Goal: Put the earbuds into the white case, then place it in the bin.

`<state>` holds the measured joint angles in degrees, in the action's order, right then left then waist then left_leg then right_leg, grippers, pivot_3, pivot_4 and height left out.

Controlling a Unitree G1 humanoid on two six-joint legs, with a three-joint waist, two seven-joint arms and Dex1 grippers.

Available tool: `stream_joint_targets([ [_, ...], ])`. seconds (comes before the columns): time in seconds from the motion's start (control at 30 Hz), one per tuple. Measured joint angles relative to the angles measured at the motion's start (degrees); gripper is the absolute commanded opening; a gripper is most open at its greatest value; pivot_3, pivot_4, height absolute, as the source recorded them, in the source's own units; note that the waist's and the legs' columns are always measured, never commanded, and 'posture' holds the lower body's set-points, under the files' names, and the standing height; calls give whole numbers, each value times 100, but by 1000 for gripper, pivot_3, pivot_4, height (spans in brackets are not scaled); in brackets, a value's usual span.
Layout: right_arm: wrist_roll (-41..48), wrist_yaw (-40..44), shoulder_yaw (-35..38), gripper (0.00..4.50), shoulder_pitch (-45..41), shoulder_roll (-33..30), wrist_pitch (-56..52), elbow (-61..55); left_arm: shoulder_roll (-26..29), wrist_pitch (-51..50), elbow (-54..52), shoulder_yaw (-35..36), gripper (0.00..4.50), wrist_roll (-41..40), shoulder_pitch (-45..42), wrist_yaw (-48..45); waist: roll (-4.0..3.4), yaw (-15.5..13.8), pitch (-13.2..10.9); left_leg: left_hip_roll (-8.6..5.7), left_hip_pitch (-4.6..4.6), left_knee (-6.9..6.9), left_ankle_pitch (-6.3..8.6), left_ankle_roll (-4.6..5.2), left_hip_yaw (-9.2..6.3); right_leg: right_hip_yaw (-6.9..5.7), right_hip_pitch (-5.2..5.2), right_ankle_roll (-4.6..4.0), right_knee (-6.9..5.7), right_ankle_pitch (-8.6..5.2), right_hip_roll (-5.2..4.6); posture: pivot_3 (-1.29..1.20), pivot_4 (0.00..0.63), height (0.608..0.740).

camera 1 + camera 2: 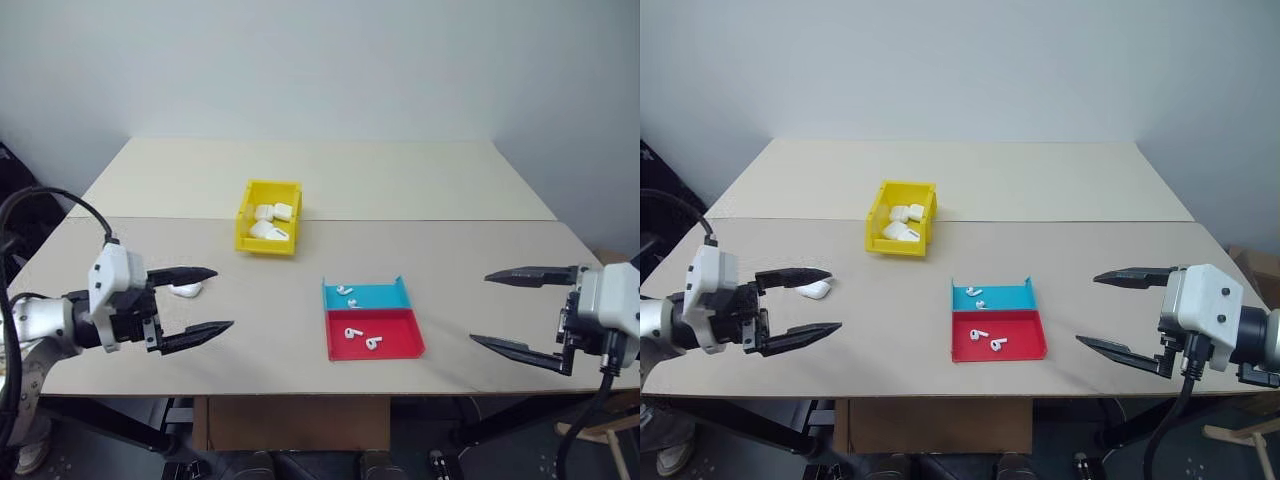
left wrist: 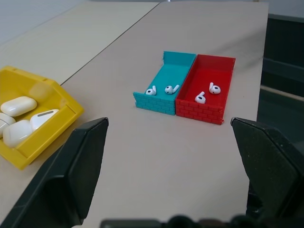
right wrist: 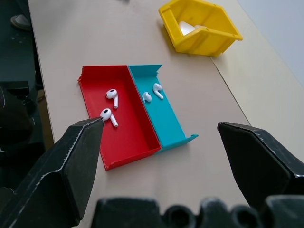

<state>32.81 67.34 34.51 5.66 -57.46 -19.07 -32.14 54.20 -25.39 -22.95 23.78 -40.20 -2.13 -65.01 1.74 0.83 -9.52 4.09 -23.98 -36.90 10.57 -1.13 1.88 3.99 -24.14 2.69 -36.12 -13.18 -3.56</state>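
Note:
Two earbuds [image 1: 348,295] lie in a shallow blue tray [image 1: 382,296]. Two more earbuds [image 1: 362,338] lie in the red tray [image 1: 398,336] joined to it, near the table's front middle. A white case [image 1: 186,290] rests on the table at the left, just behind the upper finger of my left gripper [image 1: 222,298], which is open and empty. The yellow bin [image 1: 265,244] stands further back and holds other white cases [image 2: 18,105]. My right gripper [image 1: 480,308] hangs open and empty right of the trays, above the table.
The table [image 1: 450,250] is made of two beige tops with a seam running under the bin. A pale wall stands behind it. The wrist views show the trays [image 3: 142,137] between the two grippers.

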Motion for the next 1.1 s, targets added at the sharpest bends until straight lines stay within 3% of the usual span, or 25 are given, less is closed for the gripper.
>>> stream_joint_targets([
  [0.57, -2, -154, -311, 4466, -183, 18, -2, 33, 90, -597, -428, 239, 4500, -38, 112, 660, 0, 6, 0, 0, 2, 0, 0, 0, 0, 1, 0, 0, -1, 0, 0, 0, 150, 740],
  [0.77, 2, -128, -494, 4466, -476, -244, -125, 204, 36, -1021, -1276, 330, 4500, 554, 316, 1903, 0, 0, 0, 0, 2, 0, 0, 0, 0, 2, 0, 1, -1, 1, 0, 0, 150, 740],
  [0.83, 3, -140, -498, 4466, -552, -286, -176, 237, 93, -1509, -1639, 288, 4500, 871, 331, 2521, 3, 0, 0, 0, 3, 0, 0, 0, -1, 2, 1, 2, -2, 1, 1, 0, 150, 740],
  [0.9, 3, -159, -556, 4466, -584, -285, -228, 247, 511, -2310, -1760, -59, 4500, 1065, 87, 2976, 6, -15, -2, -1, 7, -1, 0, 0, -1, 2, 2, 1, -5, 1, 1, 0, 150, 740],
  [0.97, 2, -192, -640, 4466, -583, -285, -264, 241, 799, -3864, -1644, -710, 4500, 1078, -953, 3435, 9, -70, -4, -4, 15, -4, -2, -2, -5, 1, 10, 2, -10, 2, 3, 0, 150, 740],
  [1.1, 10, -269, -695, 4466, -564, -285, -428, 184, 788, -6271, -829, -1786, 4500, 1050, -2876, 3948, 14, -40, -2, -10, 16, -4, -6, -1, -10, 10, 15, 19, -8, 13, 8, 0, 150, 740],
])
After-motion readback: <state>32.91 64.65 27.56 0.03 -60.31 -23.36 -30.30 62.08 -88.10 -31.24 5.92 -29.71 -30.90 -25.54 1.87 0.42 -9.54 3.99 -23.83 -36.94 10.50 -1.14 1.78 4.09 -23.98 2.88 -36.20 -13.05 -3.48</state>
